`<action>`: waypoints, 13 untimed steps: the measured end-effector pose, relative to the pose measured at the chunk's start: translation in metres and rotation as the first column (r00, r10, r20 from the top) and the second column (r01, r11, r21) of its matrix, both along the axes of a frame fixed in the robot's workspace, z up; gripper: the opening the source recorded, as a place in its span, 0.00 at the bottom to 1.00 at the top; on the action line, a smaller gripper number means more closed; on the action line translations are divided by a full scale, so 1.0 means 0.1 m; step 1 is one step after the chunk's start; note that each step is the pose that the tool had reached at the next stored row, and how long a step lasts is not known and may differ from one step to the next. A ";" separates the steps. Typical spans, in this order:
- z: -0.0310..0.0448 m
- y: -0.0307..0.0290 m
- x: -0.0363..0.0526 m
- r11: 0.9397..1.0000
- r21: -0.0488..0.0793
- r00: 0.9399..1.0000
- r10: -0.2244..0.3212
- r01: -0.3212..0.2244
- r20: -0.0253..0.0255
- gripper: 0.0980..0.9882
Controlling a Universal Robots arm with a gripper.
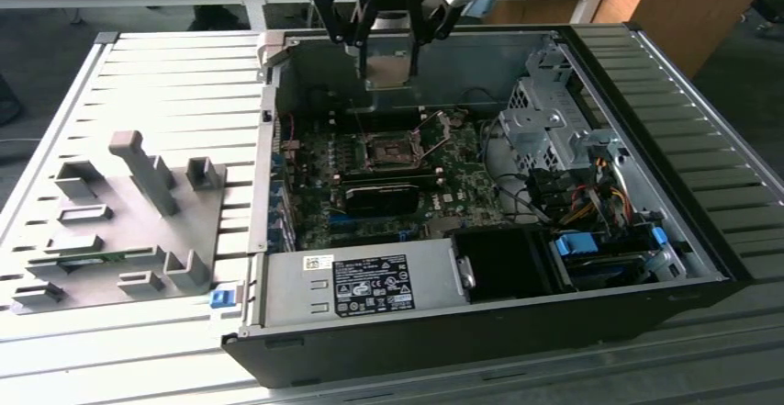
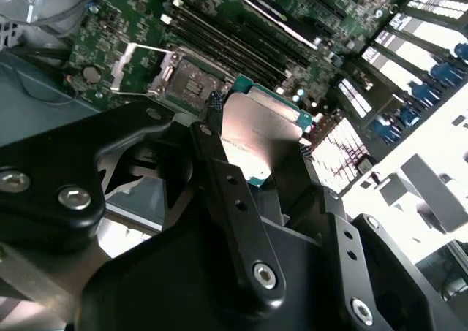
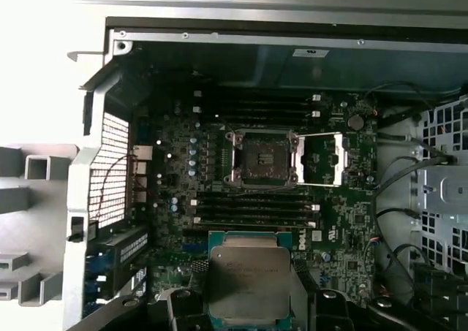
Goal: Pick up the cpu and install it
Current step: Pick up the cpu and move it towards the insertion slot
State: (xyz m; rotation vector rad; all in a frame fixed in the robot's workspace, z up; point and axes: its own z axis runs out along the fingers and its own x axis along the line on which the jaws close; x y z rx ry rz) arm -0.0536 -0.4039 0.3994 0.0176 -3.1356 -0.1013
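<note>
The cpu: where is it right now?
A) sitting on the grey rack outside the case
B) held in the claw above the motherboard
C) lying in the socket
B: the claw grips the cpu by its edges, up in the air over the motherboard, apart from the open socket.

**Open case on the slatted table**

I see 1 open computer case (image 1: 490,341) lying on a slatted table (image 1: 160,74). Its green motherboard (image 1: 453,194) is exposed, socket (image 3: 262,158) frame swung open. A grey fixture plate (image 1: 184,230) lies at the exterior view's left.
</note>
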 end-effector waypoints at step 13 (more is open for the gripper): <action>-0.055 0.226 0.227 1.000 0.004 1.000 0.001 -0.001 0.000 0.48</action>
